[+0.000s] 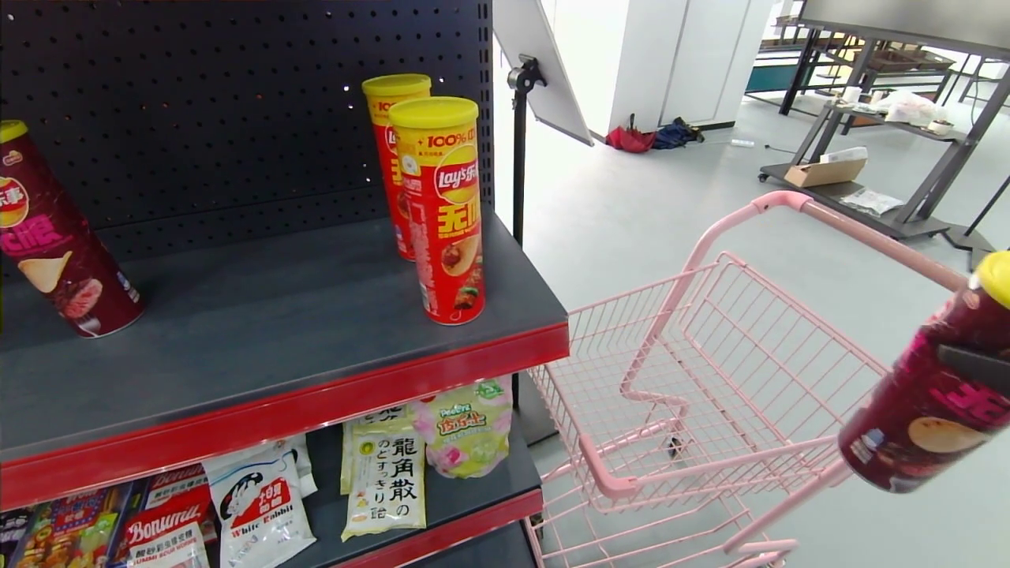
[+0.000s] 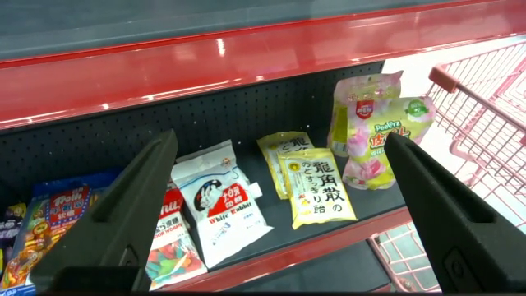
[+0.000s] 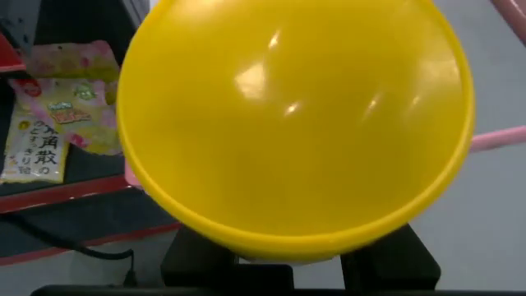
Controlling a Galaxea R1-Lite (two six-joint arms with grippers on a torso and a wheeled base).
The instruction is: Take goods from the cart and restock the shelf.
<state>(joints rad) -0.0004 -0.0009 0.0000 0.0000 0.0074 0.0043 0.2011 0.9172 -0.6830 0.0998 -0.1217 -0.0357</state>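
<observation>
Our right fingers [image 1: 974,364] grip a maroon crisp can [image 1: 923,402] by the pink cart [image 1: 604,477]; our left fingers [image 2: 123,222] stand spread apart.

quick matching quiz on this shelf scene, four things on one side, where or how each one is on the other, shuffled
1. front red can
2. yellow-and-white pouch
3. left hand
4. maroon can at far right

a. open, holding nothing
b. in the right hand, by the cart
c. upright on the top shelf
d. on the lower shelf

Pairs: 1-c, 2-d, 3-a, 4-b
</observation>
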